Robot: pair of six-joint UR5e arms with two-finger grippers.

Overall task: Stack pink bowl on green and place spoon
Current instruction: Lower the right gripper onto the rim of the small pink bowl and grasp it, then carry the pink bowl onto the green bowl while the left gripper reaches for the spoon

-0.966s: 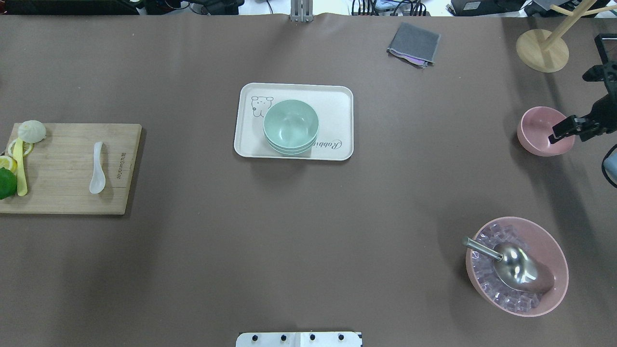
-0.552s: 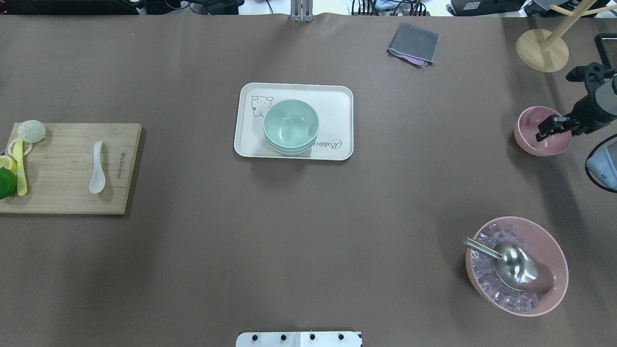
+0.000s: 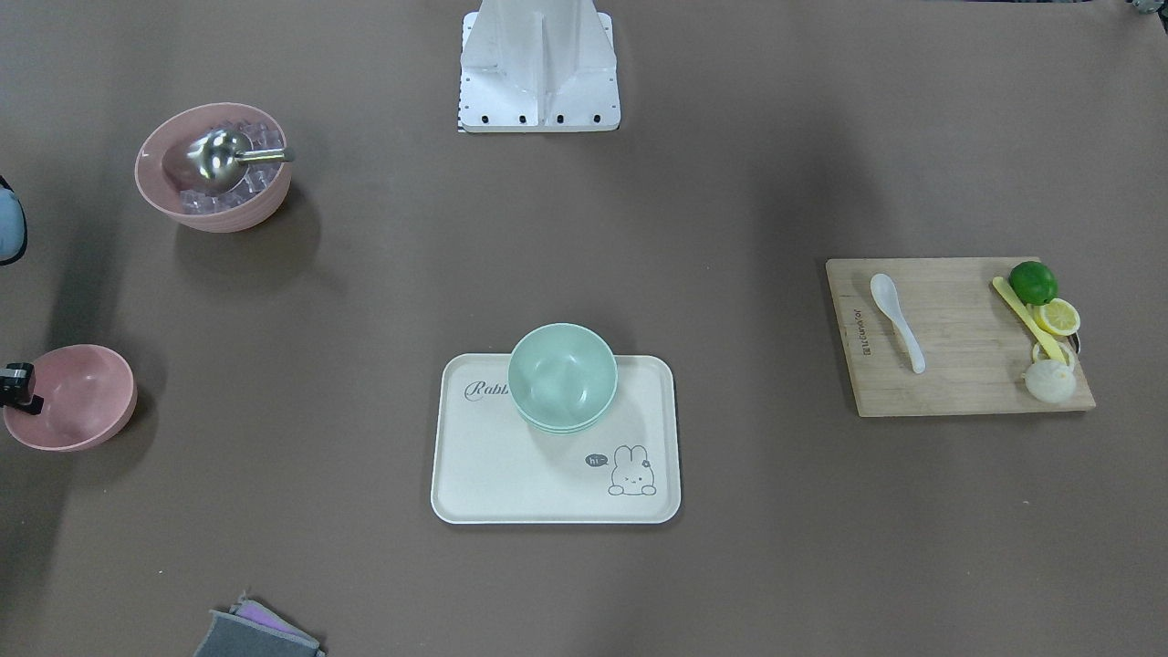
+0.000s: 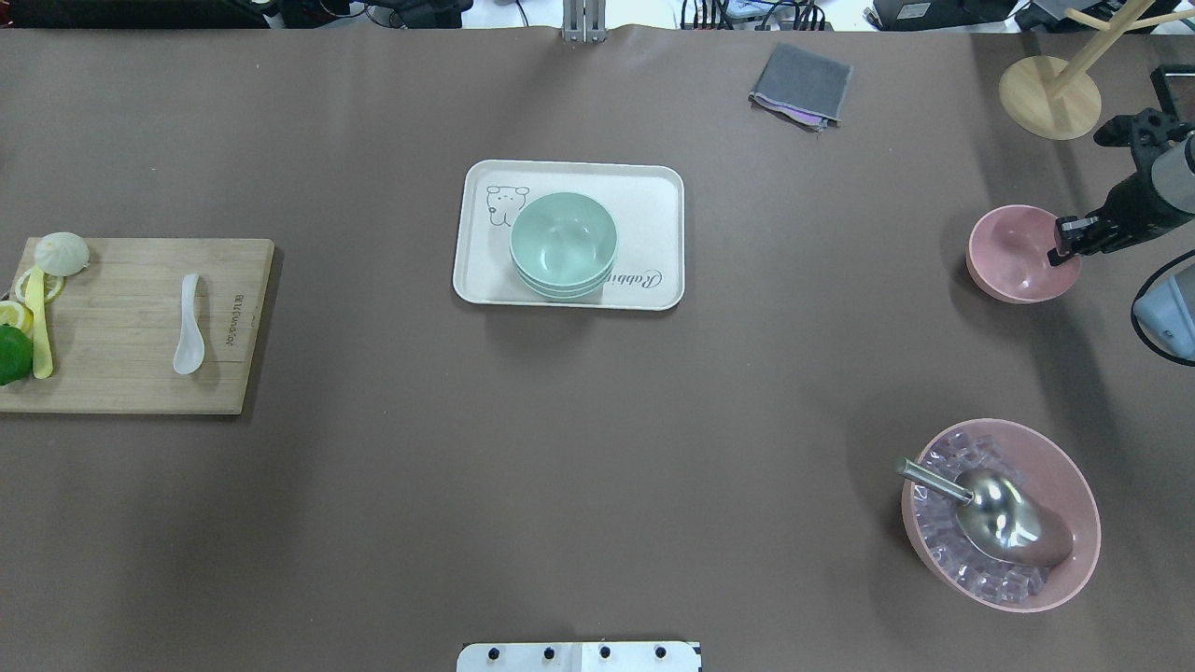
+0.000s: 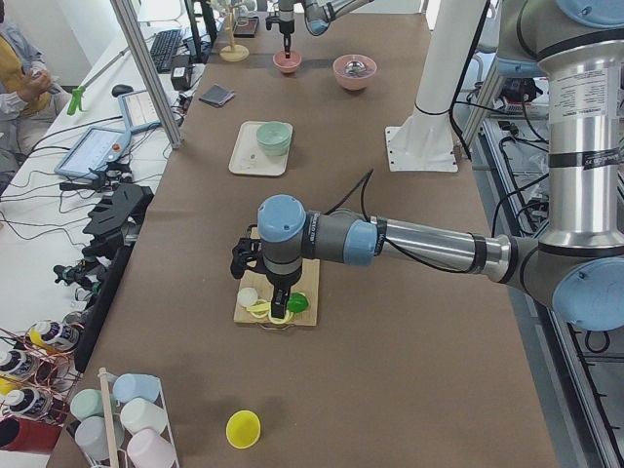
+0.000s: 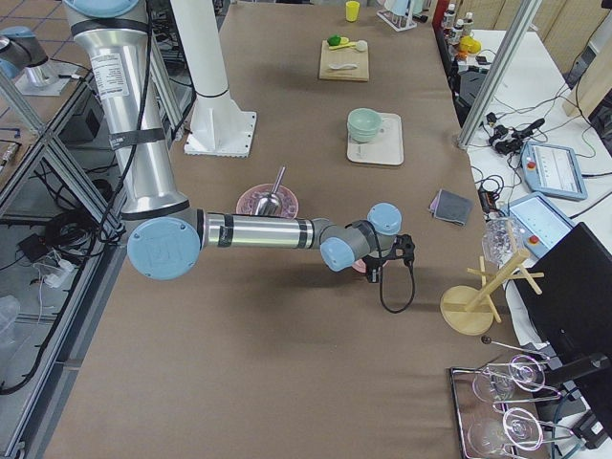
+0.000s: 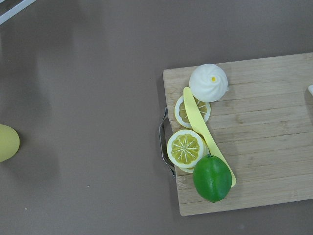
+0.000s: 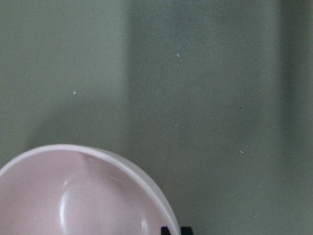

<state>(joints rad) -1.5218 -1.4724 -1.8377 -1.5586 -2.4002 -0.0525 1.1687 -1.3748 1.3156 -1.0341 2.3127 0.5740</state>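
Observation:
The small pink bowl point(image 4: 1018, 257) is at the table's right, with my right gripper point(image 4: 1064, 247) shut on its right rim. It also shows in the front view point(image 3: 73, 397) and fills the bottom left of the right wrist view point(image 8: 73, 196). Two stacked green bowls point(image 4: 563, 245) stand on the cream tray point(image 4: 653, 196) at the table's middle. The white spoon point(image 4: 189, 327) lies on the wooden cutting board point(image 4: 121, 383) at the left. My left gripper point(image 5: 279, 304) hangs over the board's far-left end; I cannot tell whether it is open.
A large pink bowl point(image 4: 1074, 523) of ice cubes with a metal scoop point(image 4: 999, 518) stands front right. A grey cloth point(image 4: 801, 84) and a wooden stand point(image 4: 1050, 98) lie at the back right. A lime point(image 7: 212, 178), lemon slices, a yellow knife and a bun sit on the board's end.
My right gripper has moved left and slightly back and closed on the pink bowl; the bowl has shifted towards the table's middle. Nothing else has moved.

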